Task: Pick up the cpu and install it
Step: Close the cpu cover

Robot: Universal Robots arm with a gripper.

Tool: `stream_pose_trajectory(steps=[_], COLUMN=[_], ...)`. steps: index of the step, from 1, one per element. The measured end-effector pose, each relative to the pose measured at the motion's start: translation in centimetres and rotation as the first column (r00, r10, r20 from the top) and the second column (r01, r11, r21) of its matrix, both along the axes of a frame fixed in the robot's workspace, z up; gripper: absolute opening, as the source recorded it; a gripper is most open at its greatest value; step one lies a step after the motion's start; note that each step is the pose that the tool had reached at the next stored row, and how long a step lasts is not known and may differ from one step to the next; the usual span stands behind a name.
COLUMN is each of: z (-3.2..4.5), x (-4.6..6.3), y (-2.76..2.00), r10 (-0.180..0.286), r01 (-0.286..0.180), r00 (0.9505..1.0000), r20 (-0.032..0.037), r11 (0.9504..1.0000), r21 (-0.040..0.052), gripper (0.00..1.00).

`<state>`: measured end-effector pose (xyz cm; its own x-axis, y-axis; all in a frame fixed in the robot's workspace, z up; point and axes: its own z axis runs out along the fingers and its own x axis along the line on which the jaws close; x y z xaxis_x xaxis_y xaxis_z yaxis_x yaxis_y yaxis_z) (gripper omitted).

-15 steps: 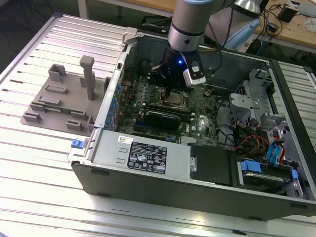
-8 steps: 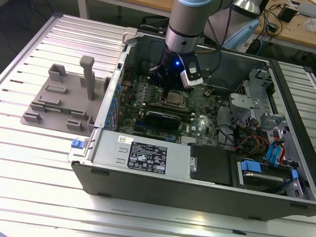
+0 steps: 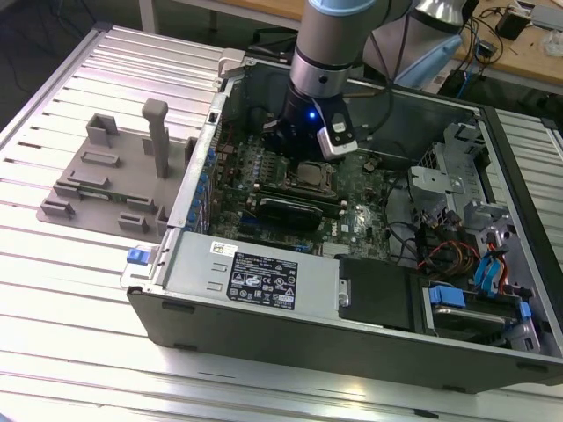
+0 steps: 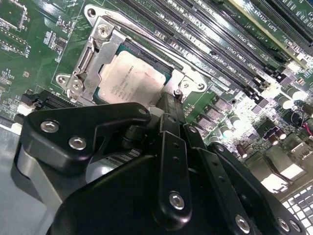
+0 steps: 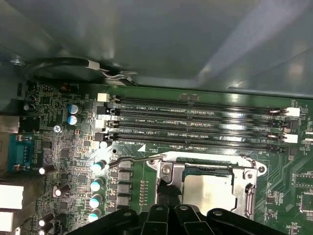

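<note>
Holding the gripper (image 4: 172, 101) low over the motherboard (image 4: 29, 29), right beside the cpu (image 4: 129, 81) lying in its metal socket (image 4: 93, 54). Not revealing an open or closed grip, nor anything held.

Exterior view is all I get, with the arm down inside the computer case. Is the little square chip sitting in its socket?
Observer: Yes. In the second wrist view the cpu lies flat inside its metal socket frame.
Operator: Is the gripper on it?
Observer: No. The gripper sits at the frame's corner, beside the chip, whose top is bare.
Operator: What else is nearby?
Observer: In the first wrist view, four long memory slots run alongside the socket, apparently empty.
</note>
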<state>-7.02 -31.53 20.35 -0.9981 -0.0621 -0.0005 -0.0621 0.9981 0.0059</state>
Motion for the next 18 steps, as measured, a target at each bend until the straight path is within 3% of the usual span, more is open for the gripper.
stream_pose_trajectory(steps=[4,9,10,14,18], z=[0.03,2.95,3.14,3.4,3.4], x=[-0.8,-0.8,-0.8,-0.8,0.5], y=[0.0,0.0,0.0,0.0,-0.04], r10=[0.0,0.0,0.0,0.0,0.0], r01=[0.0,0.0,0.0,0.0,0.0], r00=[1.0,1.0,1.0,1.0,1.0], r20=[0.0034,0.0033,0.0034,0.0033,0.0033], r11=[1.0,1.0,1.0,1.0,1.0], r21=[0.0002,0.0001,0.0001,0.0001,0.0001], gripper=[0.11,0.11,0.11,0.11,0.11])
